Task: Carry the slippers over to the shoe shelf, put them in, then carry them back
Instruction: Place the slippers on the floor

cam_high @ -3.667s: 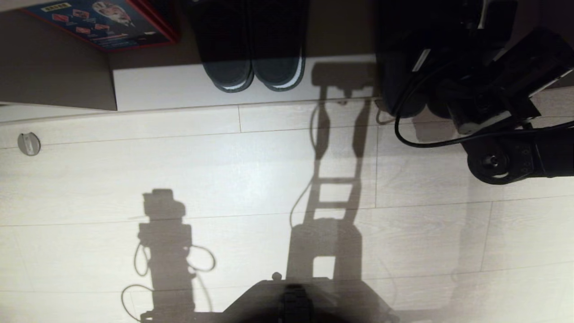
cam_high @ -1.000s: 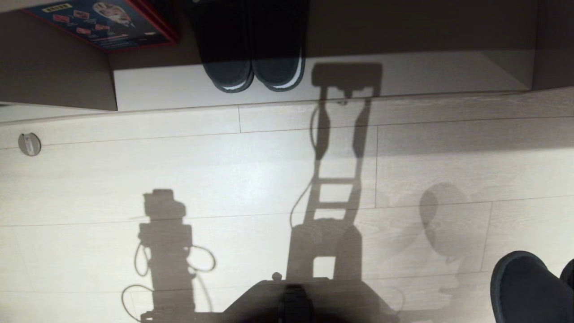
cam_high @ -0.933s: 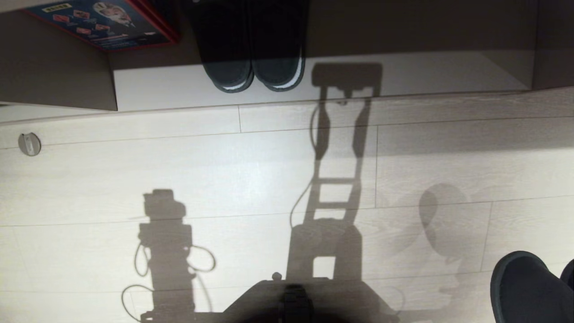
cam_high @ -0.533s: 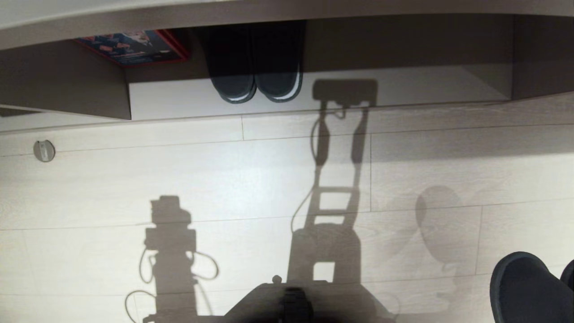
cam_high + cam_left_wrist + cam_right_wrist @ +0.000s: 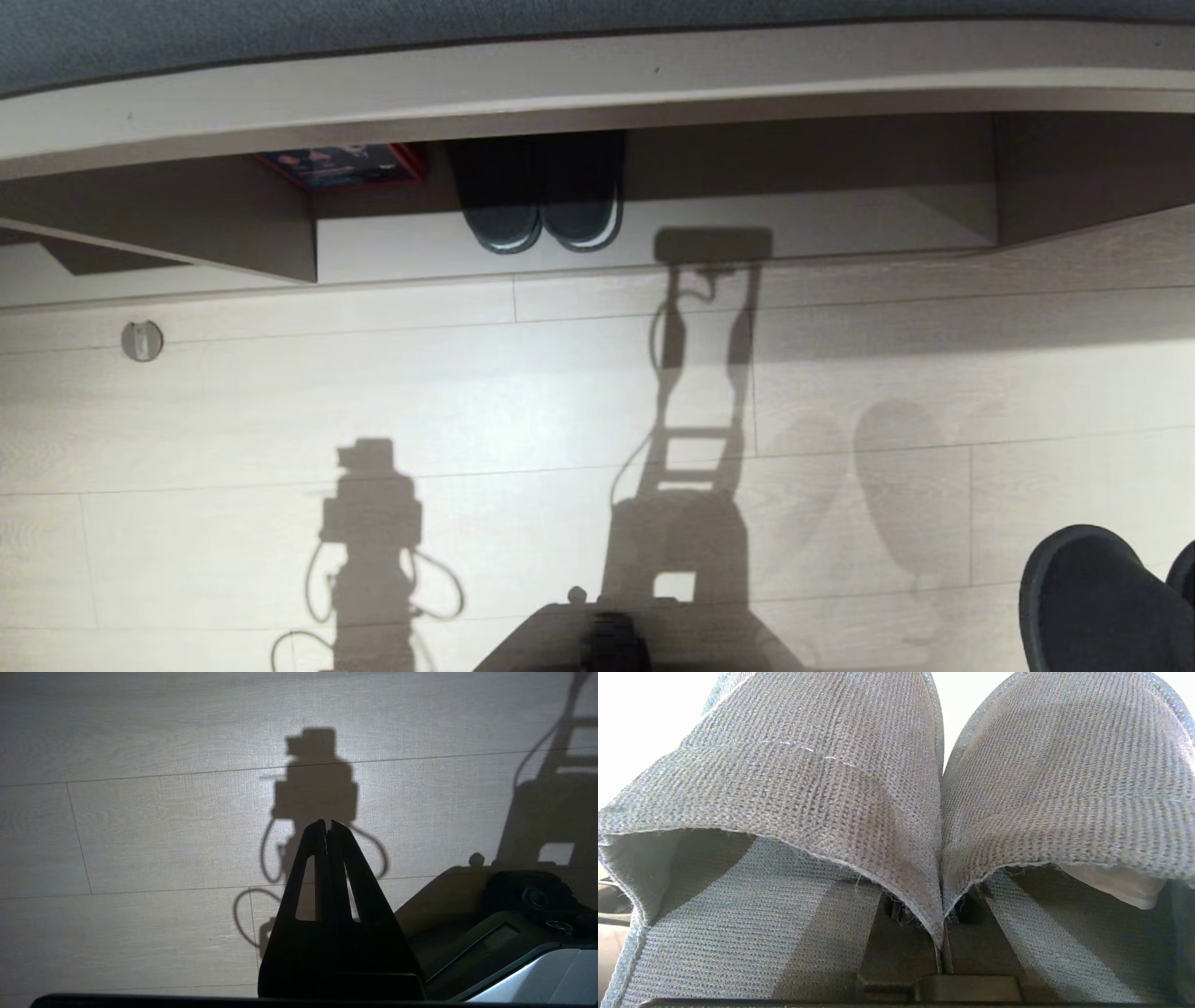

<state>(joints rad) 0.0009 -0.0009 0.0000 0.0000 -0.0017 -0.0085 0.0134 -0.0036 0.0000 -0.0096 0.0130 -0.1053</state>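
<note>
The right wrist view alone showed the right gripper point(image 5: 941, 956) clamped on the inner edges of both charcoal slippers point(image 5: 859, 779), pressed side by side. The head view caught only their toes point(image 5: 1088, 597) at five o'clock, over the pale floor point(image 5: 467, 392), well apart from the shoe shelf point(image 5: 803, 233) at twelve o'clock, where a black pair point(image 5: 546, 210) sat. The left wrist view showed the left gripper point(image 5: 327, 828) closed, empty, above the floor.

The print on the red-edged box point(image 5: 341, 165) is too small to read
</note>
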